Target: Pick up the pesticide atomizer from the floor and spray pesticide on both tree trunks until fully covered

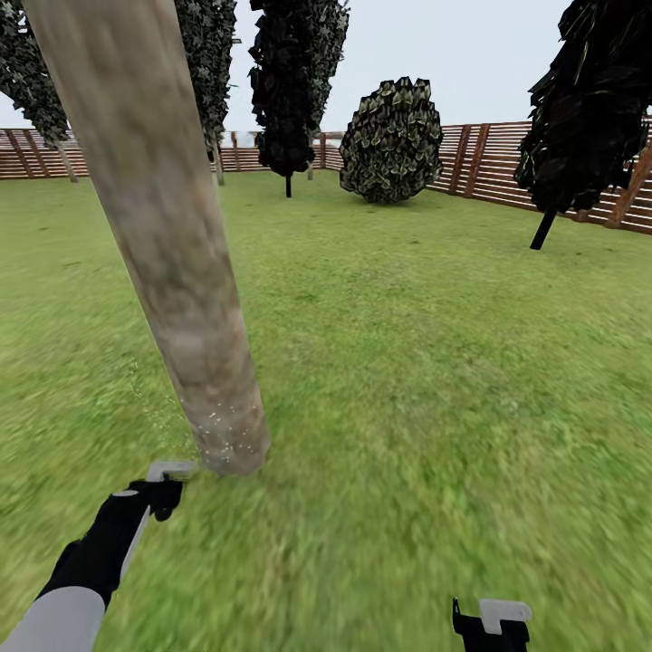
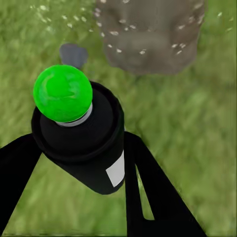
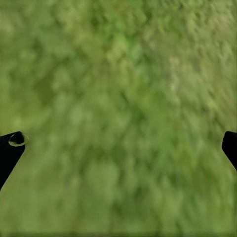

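A thick, pale grey-brown mottled tree trunk (image 1: 163, 254) leans up from the lawn right in front of me. Its base (image 2: 148, 34) is speckled with whitish pesticide mist (image 1: 213, 426), and more specks (image 2: 113, 32) drift before it in the left wrist view. My left gripper (image 1: 167, 484) hangs low beside the trunk's foot, shut on the pesticide atomizer (image 2: 84, 143), a black can whose round tip (image 2: 62, 93) shows bright green and points at the trunk. My right gripper (image 1: 493, 620) is open over bare grass (image 3: 118, 98), holding nothing.
A round bush (image 1: 391, 140) and dark slim trees (image 1: 290, 91) stand far back by the brown slat fence (image 1: 489, 163). Another dark tree (image 1: 589, 109) leans at the right. Two pale-foliaged trees (image 1: 210, 54) rise behind the trunk. Open lawn (image 1: 435, 362) spreads to the right.
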Tool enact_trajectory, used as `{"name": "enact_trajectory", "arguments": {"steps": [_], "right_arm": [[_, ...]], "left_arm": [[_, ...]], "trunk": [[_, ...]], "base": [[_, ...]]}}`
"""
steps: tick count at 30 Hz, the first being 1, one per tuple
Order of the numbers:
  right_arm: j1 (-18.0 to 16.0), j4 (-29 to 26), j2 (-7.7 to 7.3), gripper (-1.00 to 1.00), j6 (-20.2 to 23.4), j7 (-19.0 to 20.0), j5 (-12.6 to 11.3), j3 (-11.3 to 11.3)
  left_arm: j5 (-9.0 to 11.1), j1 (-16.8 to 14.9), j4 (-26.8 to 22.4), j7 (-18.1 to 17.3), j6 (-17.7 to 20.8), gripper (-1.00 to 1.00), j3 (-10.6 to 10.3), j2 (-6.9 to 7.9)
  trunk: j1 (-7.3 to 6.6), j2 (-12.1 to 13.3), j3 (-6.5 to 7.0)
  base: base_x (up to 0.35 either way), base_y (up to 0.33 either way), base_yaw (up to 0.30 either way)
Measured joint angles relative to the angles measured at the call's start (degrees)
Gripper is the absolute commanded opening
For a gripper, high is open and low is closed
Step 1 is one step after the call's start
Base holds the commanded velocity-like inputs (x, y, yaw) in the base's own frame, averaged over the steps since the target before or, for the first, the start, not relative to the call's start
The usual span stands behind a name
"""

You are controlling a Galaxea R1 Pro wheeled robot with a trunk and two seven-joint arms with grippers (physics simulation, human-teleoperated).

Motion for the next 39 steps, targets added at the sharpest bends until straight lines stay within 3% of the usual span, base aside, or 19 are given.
{"name": "enact_trajectory", "arguments": {"steps": [3, 6, 8, 10, 13, 15, 17, 20, 24, 27, 28, 29, 31, 33, 37, 39], "right_arm": [[0.0, 0.0, 0.0, 1.0, 0.0, 0.0, -0.01, -0.01], [0.0, 0.0, 0.0, 1.0, 0.0, 0.0, -0.01, -0.02], [0.0, 0.0, 0.0, 1.0, 0.0, 0.0, -0.01, -0.01], [0.0, 0.0, 0.0, 1.0, 0.0, 0.0, -0.01, -0.01], [0.0, 0.0, -0.01, 1.0, 0.0, 0.0, 0.0, 0.0], [0.0, 0.0, -0.02, 1.0, 0.01, 0.0, 0.0, 0.0], [0.0, 0.0, 0.0, 1.0, 0.0, 0.0, -0.01, 0.0], [0.0, 0.0, 0.0, 1.0, 0.0, 0.0, 0.05, -0.01], [0.0, 0.0, 0.0, 1.0, 0.0, 0.0, 0.07, -0.01], [0.0, 0.0, 0.0, 1.0, 0.0, 0.0, 0.09, 0.0], [0.0, 0.0, 0.0, 1.0, 0.0, 0.0, 0.1, 0.0], [0.0, 0.0, 0.0, 1.0, 0.0, 0.0, 0.12, -0.01], [0.0, 0.0, 0.0, 1.0, 0.0, 0.0, 0.15, -0.01], [0.0, 0.0, 0.0, 1.0, 0.0, 0.0, 0.16, -0.01], [0.0, 0.0, 0.0, 1.0, 0.0, 0.0, 0.17, -0.01], [0.0, 0.0, 0.0, 1.0, 0.0, 0.0, 0.17, 0.0]], "left_arm": [[-0.08, 0.4, 0.54, 0.27, -0.22, -1.0, -0.06, 0.25], [0.2, 0.39, 0.78, 0.09, -0.31, -1.0, -0.6, -0.56], [0.62, -0.26, 0.45, 0.11, -0.05, -1.0, -2.2, -3.36], [0.28, -0.61, 0.02, 0.13, 0.1, -1.0, -2.51, -4.61], [0.06, -3.01, -0.06, -0.01, 1.93, -1.0, -1.93, -3.57], [0.08, -3.64, -0.08, -0.11, 2.7, -1.0, -1.67, -1.43], [0.31, -3.59, -0.08, -0.19, 2.76, -1.0, -1.67, -0.79], [0.43, -3.42, -0.08, -0.23, 2.58, -1.0, -2.08, -1.25], [0.61, -4.47, -0.15, -0.56, 2.88, -1.0, -2.4, -3.8], [0.19, -6.45, -0.18, -0.73, 3.1, -1.0, -2.02, -3.2], [0.05, -7.1, -0.13, -0.74, 3.19, -1.0, -1.88, -2.48], [-0.05, -7.64, -0.15, -0.76, 3.69, -1.0, -1.75, -0.73], [0.43, -7.78, -0.22, -1.12, 4.45, -1.0, -1.82, -0.08], [0.48, -7.8, -0.49, -1.29, 4.65, -1.0, -2.07, -0.49], [0.47, -7.72, -5.13, -4.88, 7.43, -1.0, -2.44, -3.33], [0.07, -7.73, -7.78, -5.35, 9.42, -1.0, -2.38, -3.09]], "trunk": [[0.0, 0.0, 0.0], [0.0, 0.0, 0.0], [0.0, 0.0, 0.0], [0.0, 0.0, 0.0], [0.0, 0.0, 0.01], [0.0, 0.0, 0.0], [0.0, 0.0, 0.0], [0.0, 0.0, 0.0], [0.0, 0.0, 0.0], [0.0, 0.0, 0.01], [0.0, 0.0, 0.01], [0.0, 0.0, 0.0], [0.0, 0.0, 0.0], [0.0, 0.0, 0.0], [0.0, 0.0, 0.0], [0.0, 0.0, 0.0]], "base": [[0.0, 0.0, 0.234], [0.0, 0.0, 0.198], [0.0, 0.0, 0.022], [0.0, 0.0, 0.004], [0.0, 0.0, 0.0], [0.0, 0.0, 0.0], [-0.003, 0.0, 0.0], [-0.212, 0.057, 0.0], [-0.053, 0.014, 0.0], [-0.004, 0.001, 0.0], [0.0, 0.0, 0.0], [0.0, 0.0, 0.0], [0.0, 0.0, 0.0], [0.0, 0.0, 0.0], [0.0, 0.0, 0.0], [0.0, 0.0, 0.0]]}}
